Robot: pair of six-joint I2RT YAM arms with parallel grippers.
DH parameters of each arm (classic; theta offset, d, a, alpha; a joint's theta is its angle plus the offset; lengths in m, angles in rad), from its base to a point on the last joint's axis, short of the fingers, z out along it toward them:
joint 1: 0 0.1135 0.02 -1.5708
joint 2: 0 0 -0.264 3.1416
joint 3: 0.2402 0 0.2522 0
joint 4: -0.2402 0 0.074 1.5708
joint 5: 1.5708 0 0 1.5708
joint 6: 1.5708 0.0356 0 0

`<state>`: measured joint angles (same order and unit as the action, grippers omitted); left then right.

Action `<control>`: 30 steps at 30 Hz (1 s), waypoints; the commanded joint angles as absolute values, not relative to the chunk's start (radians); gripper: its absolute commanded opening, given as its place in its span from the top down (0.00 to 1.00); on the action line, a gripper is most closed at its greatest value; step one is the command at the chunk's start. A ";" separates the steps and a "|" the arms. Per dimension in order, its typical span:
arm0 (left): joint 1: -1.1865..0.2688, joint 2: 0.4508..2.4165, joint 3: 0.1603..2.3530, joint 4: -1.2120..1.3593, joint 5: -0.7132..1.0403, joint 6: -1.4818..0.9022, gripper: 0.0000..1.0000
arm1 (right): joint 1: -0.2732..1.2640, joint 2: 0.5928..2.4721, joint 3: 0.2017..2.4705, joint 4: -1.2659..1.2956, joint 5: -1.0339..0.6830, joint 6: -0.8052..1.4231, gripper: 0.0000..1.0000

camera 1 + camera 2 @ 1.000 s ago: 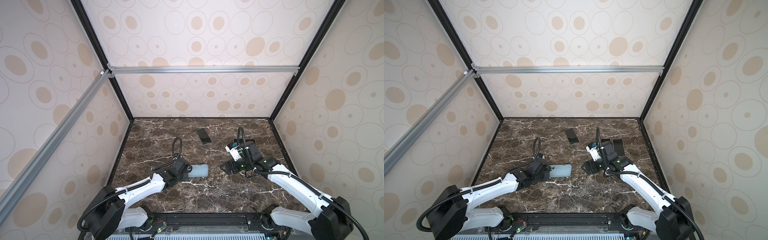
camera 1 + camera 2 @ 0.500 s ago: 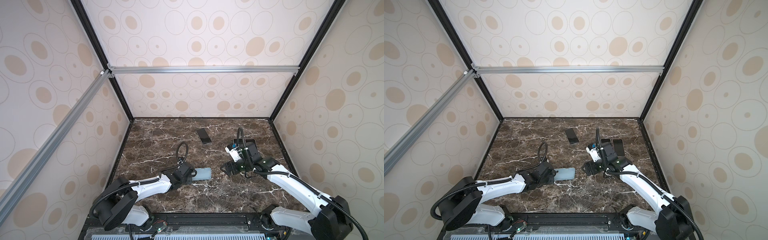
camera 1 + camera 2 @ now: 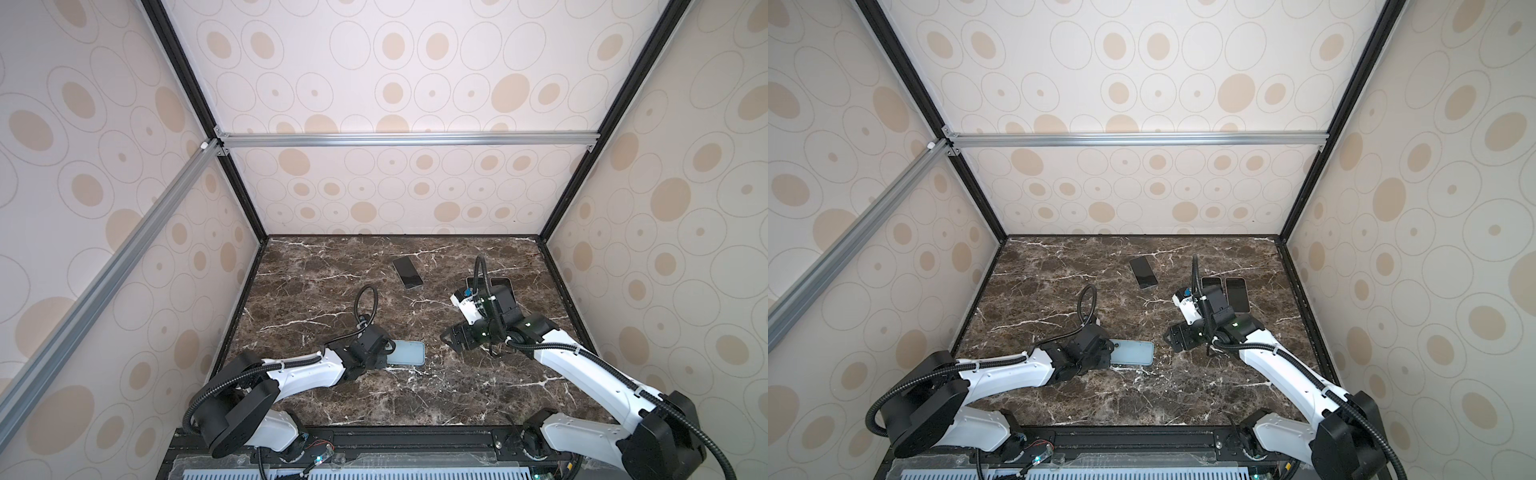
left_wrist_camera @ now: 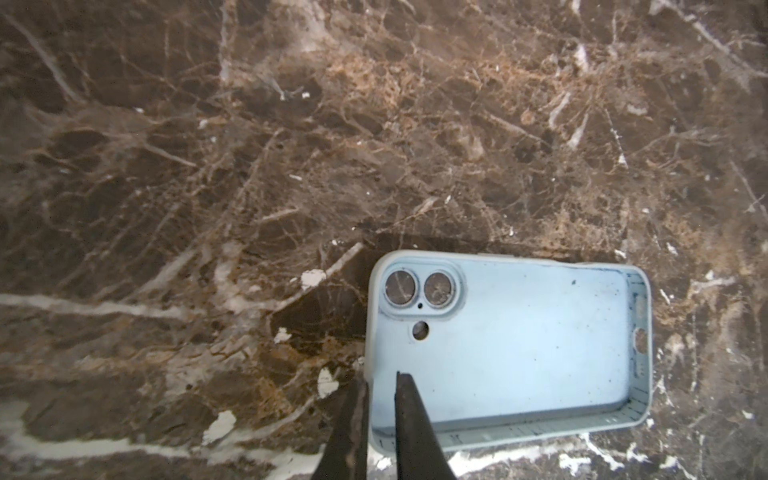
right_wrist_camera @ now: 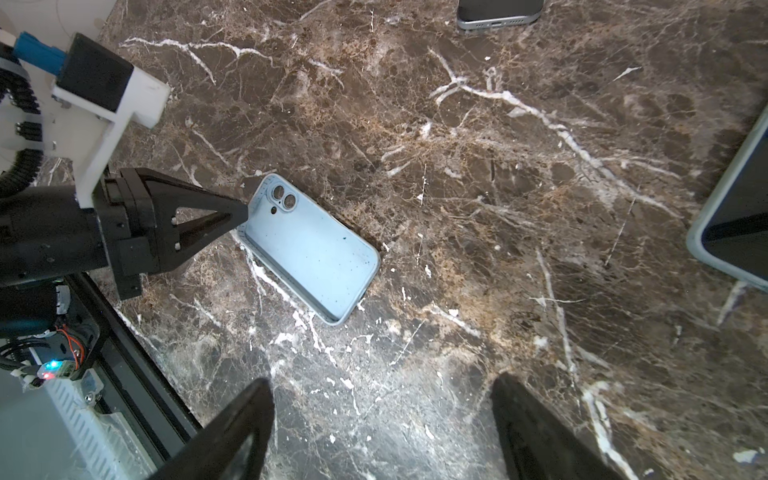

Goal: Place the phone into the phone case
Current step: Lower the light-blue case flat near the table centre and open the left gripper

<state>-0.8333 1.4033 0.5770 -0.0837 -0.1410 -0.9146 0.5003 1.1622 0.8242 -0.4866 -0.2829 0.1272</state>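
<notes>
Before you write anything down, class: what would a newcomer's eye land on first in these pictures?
The light blue phone case lies empty, open side up, near the front middle of the dark marble table, with the left gripper straddling its camera-end rim. A dark phone lies toward the back, and the right gripper hangs wide open over bare marble.

Lowered the light-blue phone case slightly rightward and nearer onto the tabletop, then eased the left claw jaws apart astride its end wall.
</notes>
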 commanded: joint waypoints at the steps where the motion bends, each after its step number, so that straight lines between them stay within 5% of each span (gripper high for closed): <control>1: -0.844 1.388 0.567 -0.048 -0.123 -0.919 0.79 | 0.511 1.161 0.816 -0.499 -0.271 0.135 0.15; 11: -0.842 1.400 0.592 -0.106 -0.160 -0.878 0.54 | 0.512 1.161 0.816 -0.509 -0.266 0.137 0.14; 30: -0.846 1.517 0.606 -0.005 0.095 -0.793 0.53 | 0.512 1.184 0.816 -0.506 -0.243 0.158 0.15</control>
